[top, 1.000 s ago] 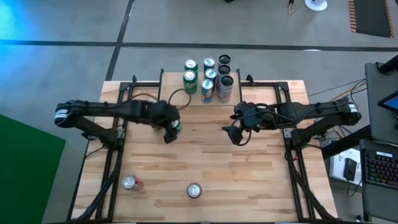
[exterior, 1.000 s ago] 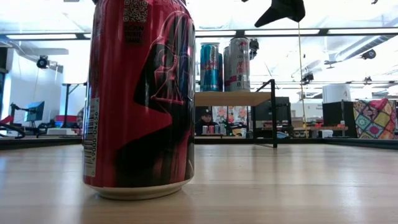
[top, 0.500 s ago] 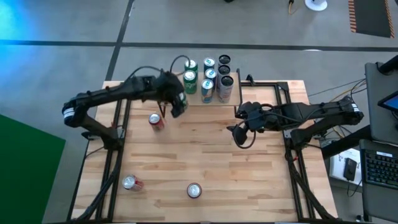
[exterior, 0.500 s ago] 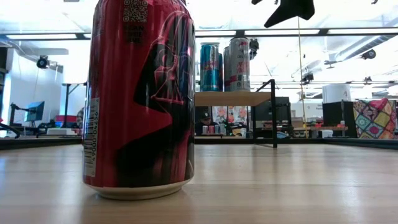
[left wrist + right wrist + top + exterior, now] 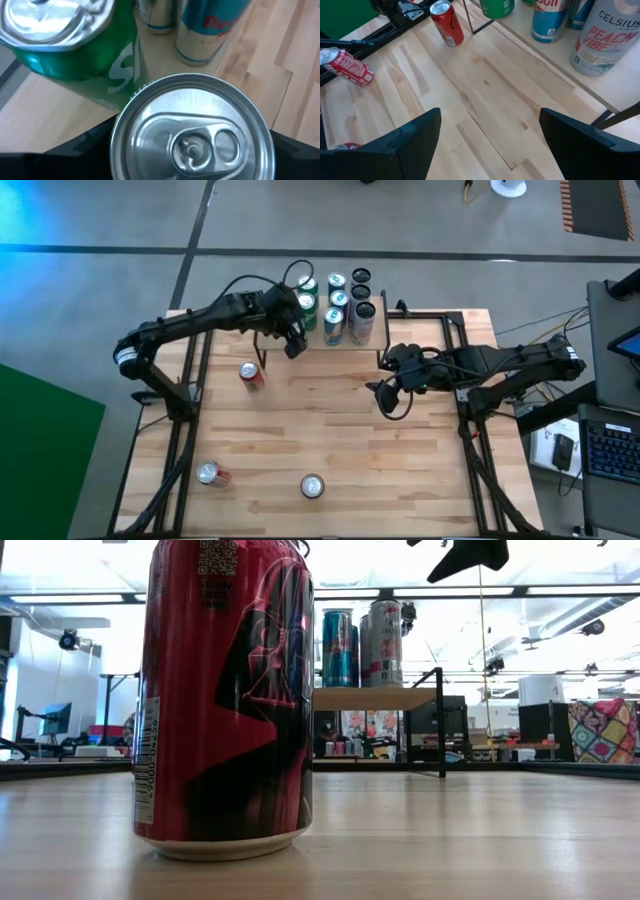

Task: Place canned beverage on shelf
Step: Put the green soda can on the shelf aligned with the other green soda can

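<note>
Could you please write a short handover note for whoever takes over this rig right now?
Left pincer: shut on a can, at the left end of the shelf, next to a green can. Whether the held can rests on the shelf yet cannot be told.
Right pincer: open, empty, hovering over the right half of the table.
Done: several cans stand on the shelf.
Left: release this can, then shelve the red cans on the table: one upright near the shelf, one upright at the front left, one upright at the front.
</note>
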You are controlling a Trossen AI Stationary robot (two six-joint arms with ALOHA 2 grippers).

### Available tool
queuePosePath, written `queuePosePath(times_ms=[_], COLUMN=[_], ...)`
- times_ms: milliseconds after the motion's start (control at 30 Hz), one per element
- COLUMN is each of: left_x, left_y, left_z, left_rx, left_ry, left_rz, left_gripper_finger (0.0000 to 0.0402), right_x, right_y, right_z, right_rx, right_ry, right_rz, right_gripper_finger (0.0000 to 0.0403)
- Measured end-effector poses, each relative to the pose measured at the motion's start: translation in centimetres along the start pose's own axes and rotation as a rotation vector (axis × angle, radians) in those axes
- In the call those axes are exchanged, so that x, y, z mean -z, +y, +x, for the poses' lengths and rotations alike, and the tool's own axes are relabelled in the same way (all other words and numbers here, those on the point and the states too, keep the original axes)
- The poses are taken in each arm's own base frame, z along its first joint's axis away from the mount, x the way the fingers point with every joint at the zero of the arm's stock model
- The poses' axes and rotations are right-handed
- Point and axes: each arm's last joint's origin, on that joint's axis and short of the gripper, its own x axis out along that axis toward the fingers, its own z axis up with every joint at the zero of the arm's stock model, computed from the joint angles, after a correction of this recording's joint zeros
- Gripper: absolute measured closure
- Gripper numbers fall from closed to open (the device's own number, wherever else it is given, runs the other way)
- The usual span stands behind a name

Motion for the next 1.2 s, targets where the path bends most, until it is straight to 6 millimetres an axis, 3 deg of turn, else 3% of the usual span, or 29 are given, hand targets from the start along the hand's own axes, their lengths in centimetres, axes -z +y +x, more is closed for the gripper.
queuePosePath(times_ms=[933, 1200], left_x=[-0.8, -2.3], left_y=[0.6, 0.7], left_z=[0.5, -1.5], left_rx=[-0.041, -0.039], left_ry=[-0.078, -0.137], left_rz=[-0.094, -0.088], left_gripper_finger=[0.0067, 0.0067], right_x=[0.0, 0.0], right_y=[-0.1, -0.1], right_z=[0.0, 0.0], right_rx=[0.02, 0.02], right_ry=[-0.018, -0.018], right_rz=[0.039, 0.038], right_gripper_finger=[0.0076, 0.0076])
